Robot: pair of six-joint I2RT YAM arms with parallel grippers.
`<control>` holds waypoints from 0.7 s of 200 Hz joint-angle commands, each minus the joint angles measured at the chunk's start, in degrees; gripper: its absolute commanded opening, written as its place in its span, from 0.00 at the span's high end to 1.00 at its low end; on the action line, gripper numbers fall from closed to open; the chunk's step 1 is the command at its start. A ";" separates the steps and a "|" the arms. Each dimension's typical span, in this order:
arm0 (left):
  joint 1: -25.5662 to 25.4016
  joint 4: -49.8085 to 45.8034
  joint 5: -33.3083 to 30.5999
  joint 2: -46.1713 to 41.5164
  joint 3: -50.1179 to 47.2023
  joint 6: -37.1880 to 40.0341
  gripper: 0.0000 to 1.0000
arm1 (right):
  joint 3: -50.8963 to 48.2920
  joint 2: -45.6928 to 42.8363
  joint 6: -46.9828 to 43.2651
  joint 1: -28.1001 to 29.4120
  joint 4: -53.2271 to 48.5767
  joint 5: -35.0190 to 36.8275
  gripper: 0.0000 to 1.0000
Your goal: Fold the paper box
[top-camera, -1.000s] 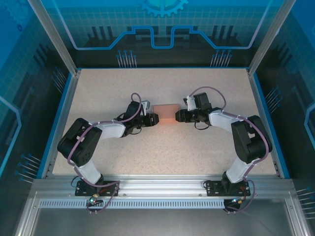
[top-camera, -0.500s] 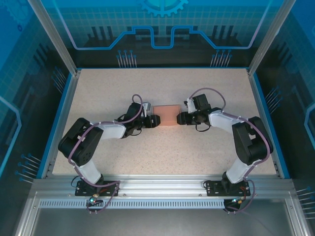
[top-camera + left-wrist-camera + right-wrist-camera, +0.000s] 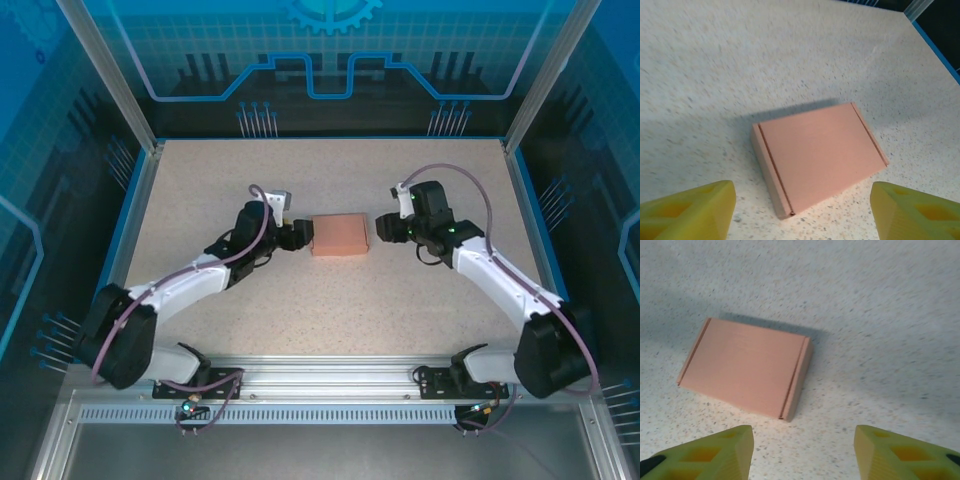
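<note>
The paper box (image 3: 339,234) is a closed salmon-pink rectangular box lying flat on the speckled table, between the two arms. In the left wrist view the paper box (image 3: 817,156) lies just beyond my yellow fingertips (image 3: 695,212), apart from them. My left gripper (image 3: 302,233) stands open just left of the box. The right wrist view has the paper box (image 3: 747,366) ahead and to the left of the yellow fingertips (image 3: 900,452). My right gripper (image 3: 385,227) is open a little to the right of the box, with nothing between its fingers.
A blue rim (image 3: 330,139) and metal frame posts (image 3: 105,70) enclose the speckled table (image 3: 330,300). The arm bases (image 3: 200,380) sit on the rail at the near edge.
Both grippers have let go of the box and drawn back from it, the left one leftward and the right one rightward. The box has stayed where it was and lies free on the table.
</note>
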 commanded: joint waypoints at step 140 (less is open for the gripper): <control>8.66 3.78 -18.61 -18.27 -14.85 14.24 0.01 | -10.82 -14.93 -4.98 -6.32 4.15 26.01 0.00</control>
